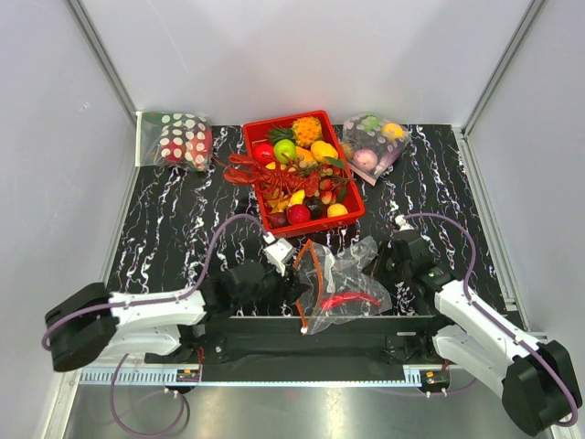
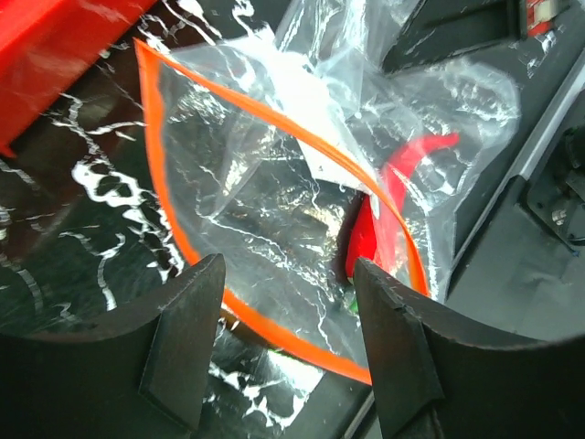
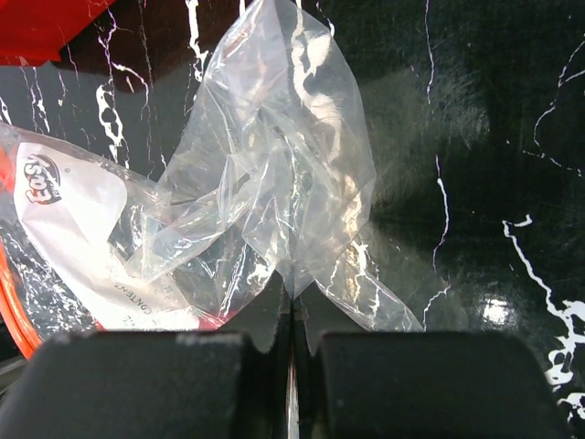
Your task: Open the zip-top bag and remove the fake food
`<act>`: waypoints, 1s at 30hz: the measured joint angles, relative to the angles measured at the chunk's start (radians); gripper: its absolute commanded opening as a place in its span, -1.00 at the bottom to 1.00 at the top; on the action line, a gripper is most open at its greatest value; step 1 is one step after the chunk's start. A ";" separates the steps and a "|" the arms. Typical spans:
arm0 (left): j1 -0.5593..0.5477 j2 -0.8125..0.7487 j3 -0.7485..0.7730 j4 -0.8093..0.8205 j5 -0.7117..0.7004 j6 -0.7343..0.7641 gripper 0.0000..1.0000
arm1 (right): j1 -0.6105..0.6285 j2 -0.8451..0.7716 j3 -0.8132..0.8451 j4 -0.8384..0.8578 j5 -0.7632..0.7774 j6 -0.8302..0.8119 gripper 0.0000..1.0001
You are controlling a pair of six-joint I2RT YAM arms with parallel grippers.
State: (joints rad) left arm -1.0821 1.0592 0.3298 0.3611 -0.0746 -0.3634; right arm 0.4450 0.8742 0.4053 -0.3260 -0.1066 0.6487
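Separation of duties was evident between the arms. The left end effector [image 2: 288, 302] stood wide, holding nothing, its jaws straddling the gaping mouth of the zip-top bag [image 1: 343, 283] just above the orange zip strip [image 2: 302, 352]; this placement suited either a reach inside or a grip on one lip. The right end effector [image 3: 292, 320] was pinched narrow on a fold of clear plastic at the opposite, closed end of the bag, evidently to anchor it and keep the film taut so that the mouth faced the left arm. The bag lay crumpled on the counter [image 1: 164, 229] between the two arms, near its front edge, with the seal already parted. The red chili [image 2: 402, 169] was inside, close to the mouth. The lobster [image 1: 247, 172] lay outside the bag, against the left rim of the red basket [image 1: 311, 227] of fruit further back. The small dark ball lay in the red basket among the fruit.
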 measured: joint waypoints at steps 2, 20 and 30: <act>-0.005 0.072 0.003 0.045 0.005 0.001 0.25 | 0.000 -0.006 0.000 -0.008 0.000 0.000 -1.00; -0.107 0.365 0.091 0.184 0.080 0.066 0.30 | 0.000 -0.052 0.000 -0.063 0.000 0.000 -1.00; -0.160 0.446 0.095 0.249 0.106 0.049 0.32 | 0.000 -0.049 0.000 -0.063 0.000 0.000 -1.00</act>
State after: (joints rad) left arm -1.2423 1.5051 0.4244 0.6102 0.0311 -0.3145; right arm 0.4450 0.8249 0.4053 -0.3885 -0.1066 0.6487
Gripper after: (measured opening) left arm 0.657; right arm 0.011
